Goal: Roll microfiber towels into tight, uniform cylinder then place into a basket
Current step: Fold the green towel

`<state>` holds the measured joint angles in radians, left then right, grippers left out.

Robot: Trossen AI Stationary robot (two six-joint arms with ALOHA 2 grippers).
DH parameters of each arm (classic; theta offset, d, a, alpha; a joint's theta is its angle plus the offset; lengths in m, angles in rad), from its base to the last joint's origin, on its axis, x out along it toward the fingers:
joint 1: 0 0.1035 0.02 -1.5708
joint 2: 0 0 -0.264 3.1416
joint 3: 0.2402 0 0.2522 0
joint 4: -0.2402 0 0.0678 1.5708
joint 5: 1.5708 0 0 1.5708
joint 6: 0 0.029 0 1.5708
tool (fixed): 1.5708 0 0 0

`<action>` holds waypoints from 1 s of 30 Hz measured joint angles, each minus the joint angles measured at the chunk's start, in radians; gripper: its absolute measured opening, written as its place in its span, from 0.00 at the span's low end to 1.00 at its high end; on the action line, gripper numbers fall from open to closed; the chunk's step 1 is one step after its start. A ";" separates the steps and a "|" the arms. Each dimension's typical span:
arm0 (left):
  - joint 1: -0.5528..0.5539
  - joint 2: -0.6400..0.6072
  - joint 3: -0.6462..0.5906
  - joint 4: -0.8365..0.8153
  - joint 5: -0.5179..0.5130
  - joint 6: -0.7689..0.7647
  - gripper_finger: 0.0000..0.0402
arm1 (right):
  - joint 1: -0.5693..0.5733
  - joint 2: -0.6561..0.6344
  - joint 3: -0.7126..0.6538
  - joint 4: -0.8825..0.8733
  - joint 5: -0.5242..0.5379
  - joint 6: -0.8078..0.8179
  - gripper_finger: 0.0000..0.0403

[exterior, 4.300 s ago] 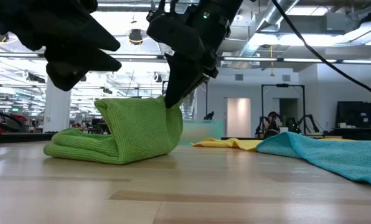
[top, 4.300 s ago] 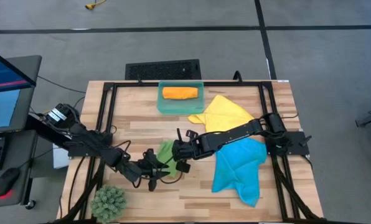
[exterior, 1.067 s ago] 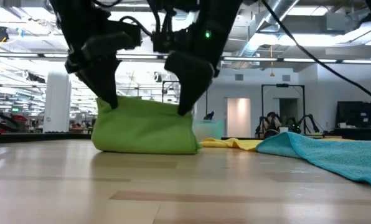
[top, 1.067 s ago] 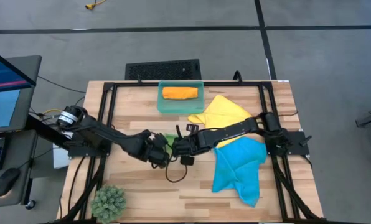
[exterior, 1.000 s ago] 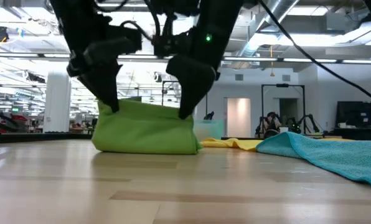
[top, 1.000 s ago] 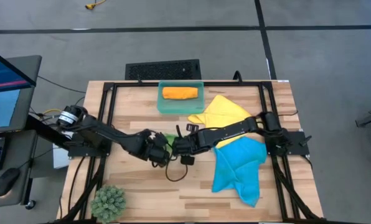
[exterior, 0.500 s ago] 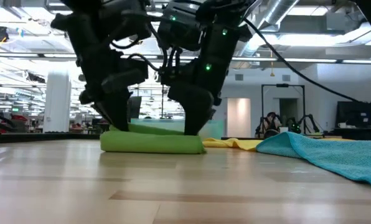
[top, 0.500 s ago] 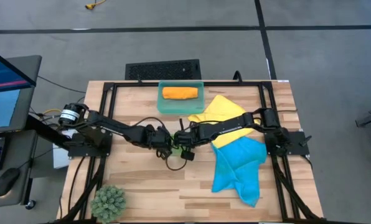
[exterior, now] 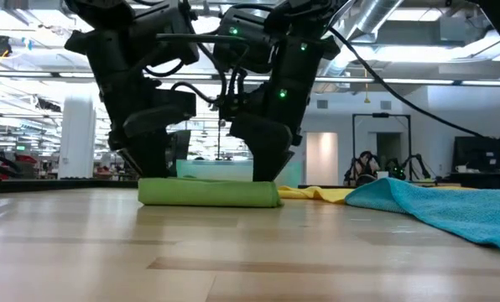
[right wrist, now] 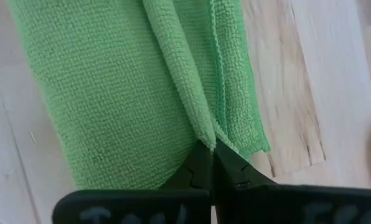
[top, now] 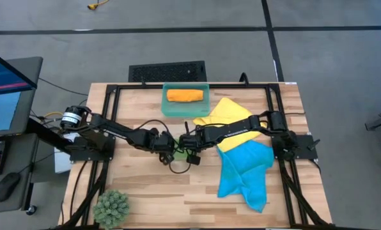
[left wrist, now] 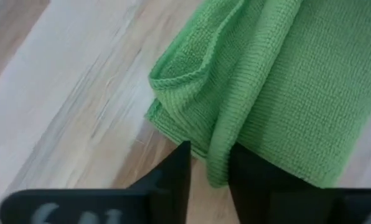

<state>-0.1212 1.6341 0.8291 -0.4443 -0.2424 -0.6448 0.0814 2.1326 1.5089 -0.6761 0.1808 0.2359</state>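
The green towel [exterior: 208, 194] lies as a low, flat folded strip on the table's middle. My left gripper [left wrist: 208, 163] points down at one end of it. Its fingers stand a little apart, with the towel's folded edge [left wrist: 218, 163] between them. My right gripper [right wrist: 209, 152] points down at the other end [exterior: 265, 191] and is shut on the cloth. The basket [top: 165, 105] stands at the far edge, with a rolled orange towel [top: 185, 95] lying inside it. My left gripper has the towel's folded edge between its parted fingers; whether they touch the cloth I cannot tell. My right gripper pinches a fold [right wrist: 203, 134] beside the towel's layered edges [right wrist: 220, 118], between its two fingertips. It comes from above, pointing steeply down. The towel lies flat on the table.
A yellow towel [top: 232, 114] lies spread right of the basket, under my right arm. A blue towel [top: 245, 169] lies crumpled at the right near side. A spiky green plant ball [top: 112, 206] sits at the near left corner. A black cable loop [top: 178, 167] lies just in front of the grippers.
Both grippers have gone down and toward the table's far edge with the green towel. It stood as a tall hump between them; now it lies laid over as a low flat strip on the wood.
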 joint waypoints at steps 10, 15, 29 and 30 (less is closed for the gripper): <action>0.020 -0.032 0.031 -0.193 0.037 0.085 0.40 | 0.001 0.000 -0.001 -0.014 -0.002 0.001 0.03; -0.041 -0.133 0.036 -0.270 -0.033 0.073 0.40 | 0.002 0.000 -0.001 -0.014 -0.001 0.001 0.03; -0.171 -0.179 -0.098 0.243 -0.158 0.247 0.39 | 0.004 0.000 0.000 -0.026 0.000 0.001 0.03; -0.158 -0.174 -0.111 0.276 -0.166 0.249 0.39 | 0.004 0.000 0.000 -0.026 -0.001 0.001 0.03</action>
<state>-0.2795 1.4597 0.7178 -0.1684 -0.4088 -0.3960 0.0858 2.1330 1.5093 -0.7025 0.1802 0.2367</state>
